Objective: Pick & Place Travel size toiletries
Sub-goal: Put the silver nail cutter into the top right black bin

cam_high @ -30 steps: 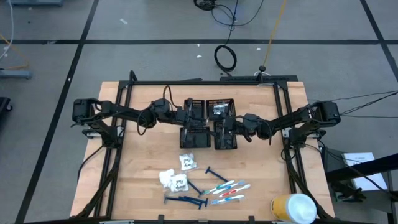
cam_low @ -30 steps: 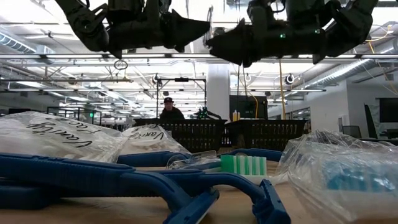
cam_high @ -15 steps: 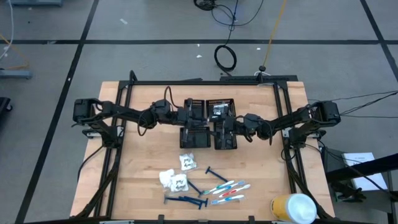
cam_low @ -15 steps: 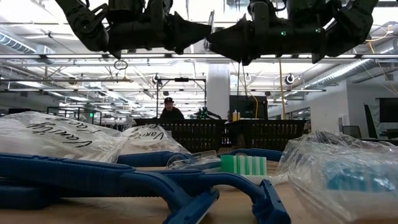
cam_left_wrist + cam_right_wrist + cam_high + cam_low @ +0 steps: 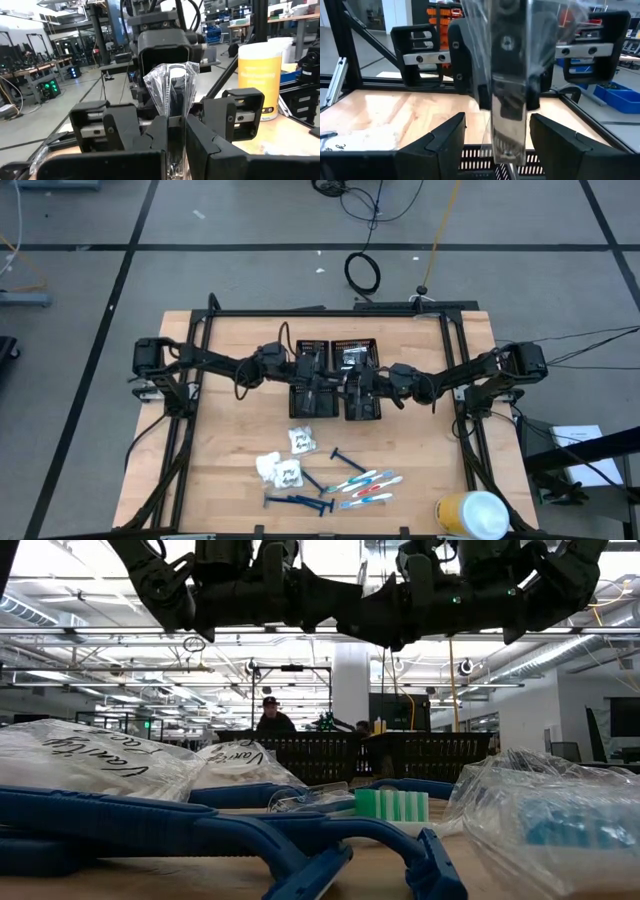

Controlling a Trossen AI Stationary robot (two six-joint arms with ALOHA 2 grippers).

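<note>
The clear crinkly packet (image 5: pixel 171 90) pinched in the left end effector (image 5: pixel 175 131) looks light, a film wrap with a long, stiff item inside that would slide under a loose pinch, so the best hold is probably flat across the packet's middle, as here. That end effector is closed tight around the packet's middle and holds it upright above the black mesh trays (image 5: pixel 335 377), with the film standing up between its fingers (image 5: pixel 154 134). The right end effector (image 5: pixel 496 131) faces it just beside the packet, over the same trays, with its jaws part open around the packet and no grip visible. The remaining toiletries (image 5: pixel 325 478) lie on the table (image 5: pixel 230 470), in front of the trays.
</note>
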